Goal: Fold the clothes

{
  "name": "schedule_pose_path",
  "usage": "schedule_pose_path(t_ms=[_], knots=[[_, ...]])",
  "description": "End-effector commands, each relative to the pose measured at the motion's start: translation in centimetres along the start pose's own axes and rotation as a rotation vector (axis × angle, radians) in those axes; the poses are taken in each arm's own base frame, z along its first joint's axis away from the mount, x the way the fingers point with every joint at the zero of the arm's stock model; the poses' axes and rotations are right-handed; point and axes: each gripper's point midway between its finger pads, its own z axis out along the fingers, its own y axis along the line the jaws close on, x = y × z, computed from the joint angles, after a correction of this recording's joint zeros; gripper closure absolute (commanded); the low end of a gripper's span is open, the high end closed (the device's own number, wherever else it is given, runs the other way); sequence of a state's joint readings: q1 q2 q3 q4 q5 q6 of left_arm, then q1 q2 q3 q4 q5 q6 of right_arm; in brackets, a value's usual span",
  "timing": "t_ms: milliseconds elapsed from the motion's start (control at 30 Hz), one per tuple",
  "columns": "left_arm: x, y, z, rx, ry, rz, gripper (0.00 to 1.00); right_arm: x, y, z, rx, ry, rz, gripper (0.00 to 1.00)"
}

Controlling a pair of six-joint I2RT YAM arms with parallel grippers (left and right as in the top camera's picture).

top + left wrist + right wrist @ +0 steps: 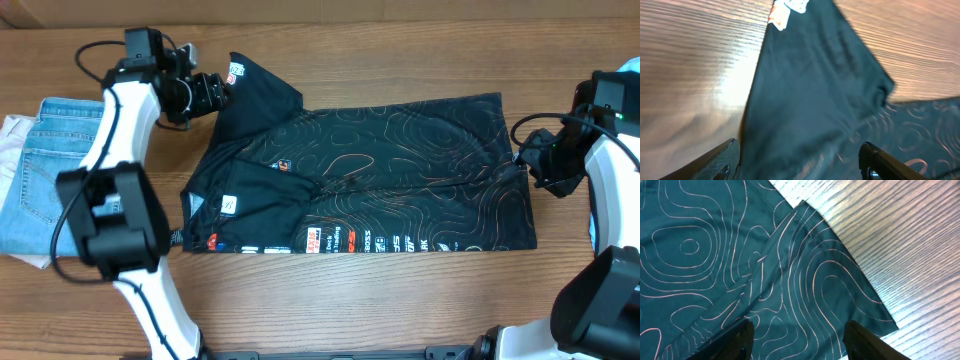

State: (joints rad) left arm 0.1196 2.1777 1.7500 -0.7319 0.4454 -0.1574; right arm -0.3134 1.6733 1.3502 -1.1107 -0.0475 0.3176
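Jersey (400, 170) flat mid-table (330, 300), looks folded once; approx. halfway.
Far-left sleeve (262, 85) sticks out, cross-folds left. Left gripper (212, 93) by sleeve & right gripper (524, 160) at hem: both spread, holding nothing.

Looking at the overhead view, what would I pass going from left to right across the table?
white cloth → light-blue jeans → left gripper → black jersey → right gripper
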Motion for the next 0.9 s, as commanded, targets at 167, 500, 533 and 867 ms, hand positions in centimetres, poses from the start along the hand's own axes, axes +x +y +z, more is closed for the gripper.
schedule_pose_path(t_ms=[167, 500, 533, 867], knots=[[0.5, 2.2, 5.0, 0.021, 0.048, -0.033, 0.20, -0.8, 0.6, -1.1, -0.028, -0.042, -0.014, 0.38], [2.3, 0.9, 8.9, 0.027, 0.098, 0.008, 0.36, -1.2, 0.7, -1.1, -0.033, -0.055, -0.015, 0.41], [2.5, 0.8, 9.1, 0.019, 0.103, 0.012, 0.40, -1.2, 0.7, -1.1, -0.034, -0.056, -0.015, 0.41], [2.1, 1.4, 9.2, -0.029, 0.085, -0.025, 0.91, -3.1, 2.1, -1.3, -0.082, -0.139, -0.101, 0.65]])
